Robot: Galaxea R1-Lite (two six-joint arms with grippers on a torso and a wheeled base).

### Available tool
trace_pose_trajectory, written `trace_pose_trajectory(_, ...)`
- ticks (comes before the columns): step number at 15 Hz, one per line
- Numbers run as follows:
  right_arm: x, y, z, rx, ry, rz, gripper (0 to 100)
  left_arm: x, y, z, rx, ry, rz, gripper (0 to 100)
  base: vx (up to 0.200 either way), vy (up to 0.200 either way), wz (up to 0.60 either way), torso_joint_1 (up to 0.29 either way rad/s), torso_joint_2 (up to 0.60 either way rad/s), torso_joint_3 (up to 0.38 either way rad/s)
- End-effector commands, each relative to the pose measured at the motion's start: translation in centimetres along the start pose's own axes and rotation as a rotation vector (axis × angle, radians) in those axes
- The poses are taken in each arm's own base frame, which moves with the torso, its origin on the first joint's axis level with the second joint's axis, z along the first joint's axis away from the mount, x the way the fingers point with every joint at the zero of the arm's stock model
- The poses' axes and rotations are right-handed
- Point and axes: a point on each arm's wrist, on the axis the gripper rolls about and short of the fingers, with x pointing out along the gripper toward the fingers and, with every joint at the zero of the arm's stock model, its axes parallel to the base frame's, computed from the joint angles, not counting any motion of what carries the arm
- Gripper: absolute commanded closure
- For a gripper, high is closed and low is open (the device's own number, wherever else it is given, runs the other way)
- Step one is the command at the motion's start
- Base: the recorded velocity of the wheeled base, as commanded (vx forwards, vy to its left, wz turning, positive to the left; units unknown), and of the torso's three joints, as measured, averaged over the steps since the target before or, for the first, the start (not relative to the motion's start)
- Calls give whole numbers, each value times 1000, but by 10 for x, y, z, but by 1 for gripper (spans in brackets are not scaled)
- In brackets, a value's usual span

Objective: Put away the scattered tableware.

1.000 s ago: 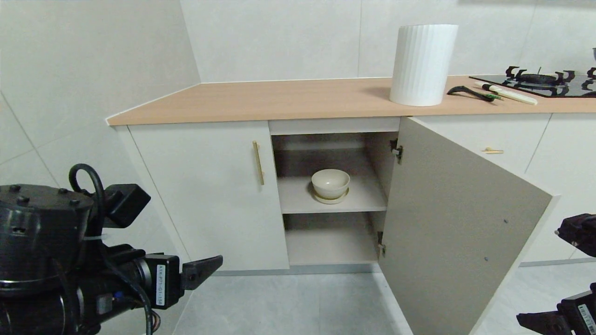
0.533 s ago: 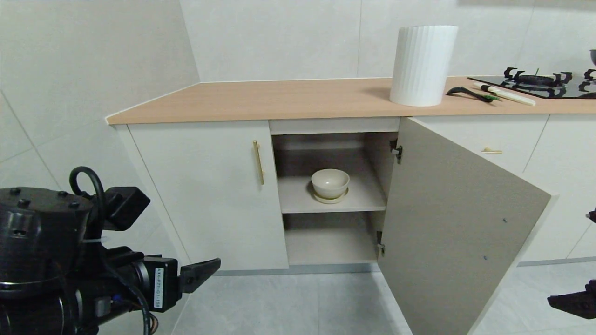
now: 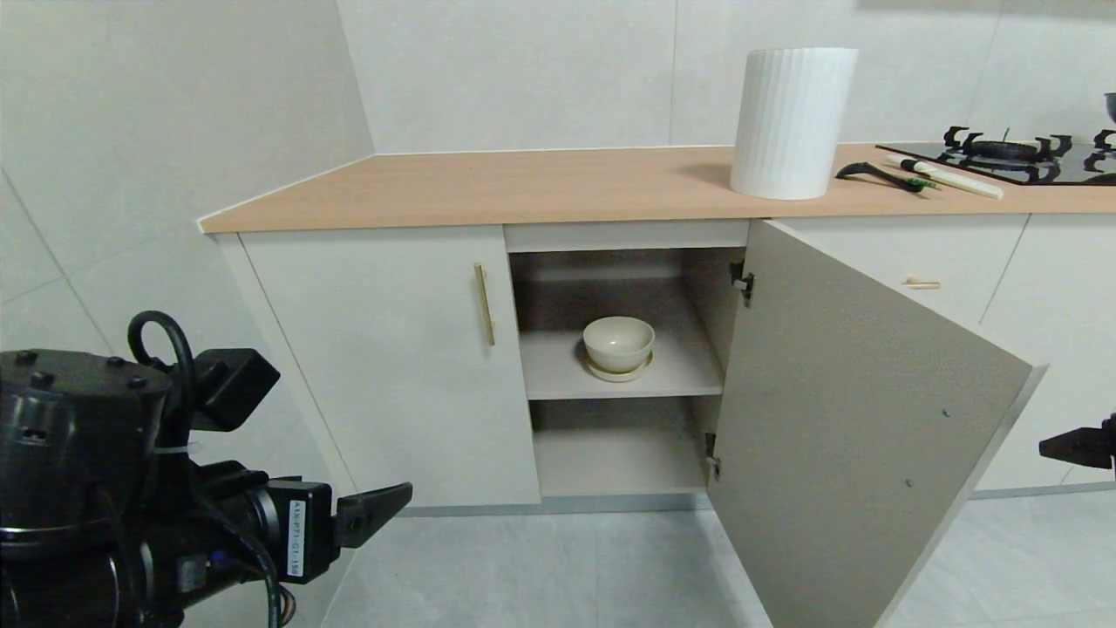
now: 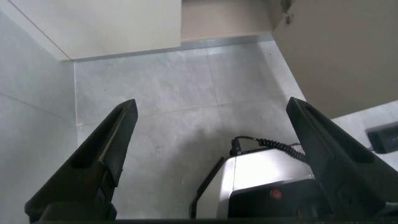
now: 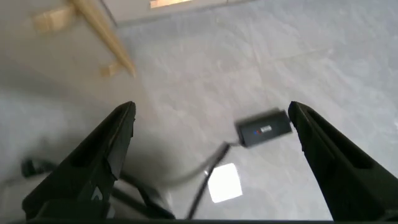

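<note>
Left arm: I am holding it low at my left side, out in front of the closed cupboard door. The left gripper [image 4: 211, 109] is pointing forward and down at the grey tiled floor [image 3: 540, 567]. Its fingers [image 4: 109, 152] are standing wide apart, gripping nothing.

Right arm: I am holding it low at my far right, beyond the open cupboard door [image 3: 854, 419]. The right gripper [image 5: 211, 109] is hanging over the floor near that door's gold handle [image 5: 102, 34]. Its fingers [image 5: 93, 158] are also spread wide, with nothing between them.

Bowl [image 3: 618, 343]: cream-coloured, sitting upright with its mouth upward on a small plate [image 3: 617, 375]. Both are resting on the upper shelf [image 3: 558, 371] of the open cupboard, roughly at its middle and well apart from both grippers.

Utensils: a dark curved utensil [image 3: 876, 173] and a pale stick-shaped utensil [image 3: 950, 177] are lying flat on the wooden counter [image 3: 488, 187]. They are side by side, between the white ribbed canister [image 3: 792, 122] and the stove [image 3: 1011, 157]. Their long axes are running along the counter toward the stove. I cannot tell exactly what kind of utensils they are.

Surroundings: the left cupboard door [image 3: 384, 366] is shut, its gold handle [image 3: 482, 305] standing upright. The open door is swinging out toward me, standing between my right gripper and the shelves. A small black device [image 5: 264, 129] is lying on the floor beneath the right gripper.
</note>
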Motion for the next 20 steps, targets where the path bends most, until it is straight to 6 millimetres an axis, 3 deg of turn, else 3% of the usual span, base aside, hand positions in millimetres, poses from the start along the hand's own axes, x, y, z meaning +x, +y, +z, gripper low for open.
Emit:
trace_pose_trajectory(1,20,2,3,38,33,-16,0,0,0,0,-1,-1,0,0,0,0,0,0,0,0)
trace_pose_trajectory(10,53,20,12,168,15,29,0,0,0,1,-6,-5,-1,0,0,0,0,0,0,0)
trace_pose_trajectory(20,48,72,-10,136,19,219,0,0,1,3,-10,-9,3,0,0,0,0,0,0,0)
